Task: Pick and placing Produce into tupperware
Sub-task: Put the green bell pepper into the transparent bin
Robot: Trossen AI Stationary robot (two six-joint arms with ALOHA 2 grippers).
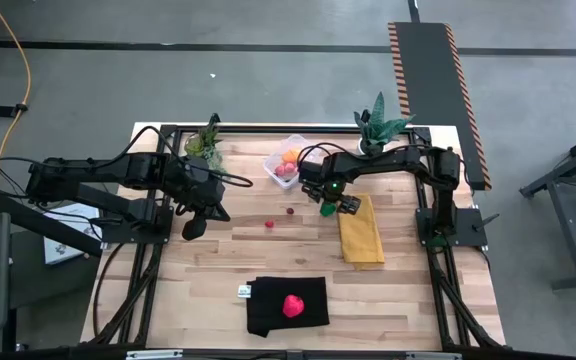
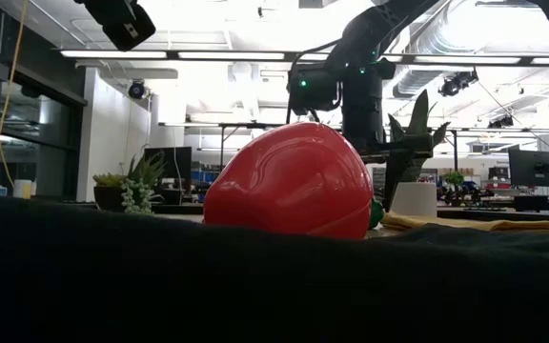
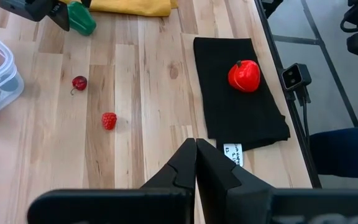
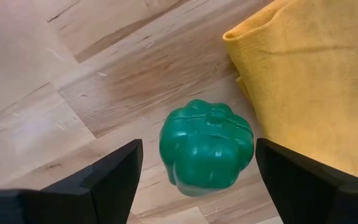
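Mostly hidden in the low view behind a big red piece (image 2: 289, 181) on the black cloth (image 1: 286, 305). Lying on the wood just beside the yellow cloth (image 4: 316, 74), between the wide-spread fingers of the right gripper (image 4: 199, 168), touching neither: a glossy, lobed green piece (image 4: 207, 146). Left gripper (image 3: 196, 163) pressed closed, empty, near the tupperware (image 1: 286, 160).

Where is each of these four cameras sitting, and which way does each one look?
High view: overhead, looking straight down on the table; both arms show.
Low view: at table height, looking level past the red pepper; arms hang from above.
Left wrist view: on the left arm, facing the black cloth; the shut left end effector shows.
Right wrist view: on the right arm, looking down at the green pepper; the open right end effector straddles it.
Shared: high and left wrist views both show the tupperware.
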